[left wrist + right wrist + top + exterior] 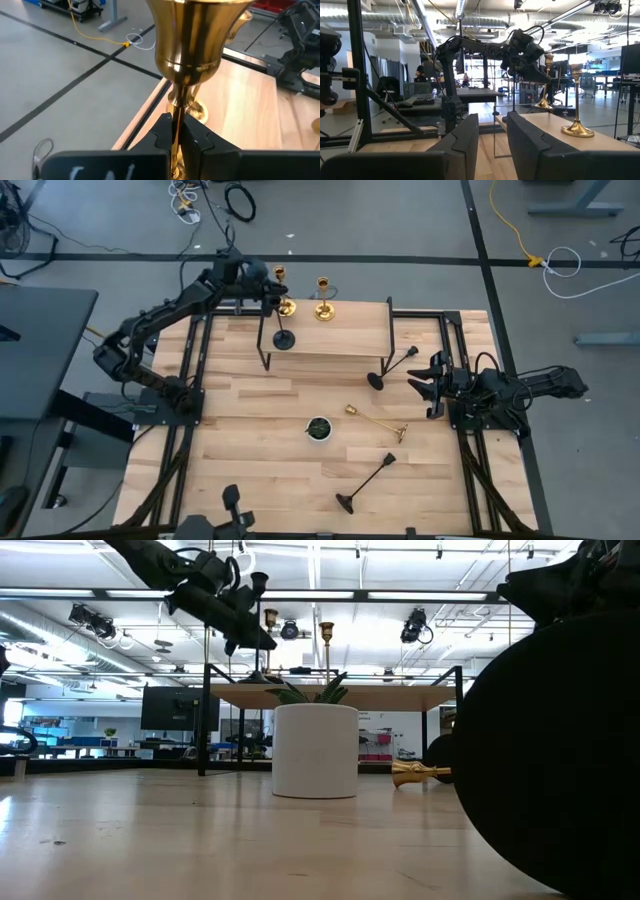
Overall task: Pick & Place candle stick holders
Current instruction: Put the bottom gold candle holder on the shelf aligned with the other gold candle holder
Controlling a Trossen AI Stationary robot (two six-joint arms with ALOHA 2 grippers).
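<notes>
Two gold holders stand upright at the far edge of the raised shelf [330, 340] on the counter [250, 450]. The left gripper [278, 298] is at the left one [284, 302], its fingers [162, 131] pinching the thin stem just under the cup; the second gold holder [324, 301] stands just beside it, apart from the gripper. One black holder [283, 332] stands upright on the shelf's left part, near the front edge.

Down on the counter, another black holder [391, 370] lies tilted against the shelf's right front leg. A third gold holder [378, 422] lies on its side right of the white bowl [318, 428], and a third black holder [366, 482] lies nearer the front edge.

The right gripper [425, 385] waits at the counter's right side, near the leaning black holder, its fingers [465, 137] spread and holding nothing.
</notes>
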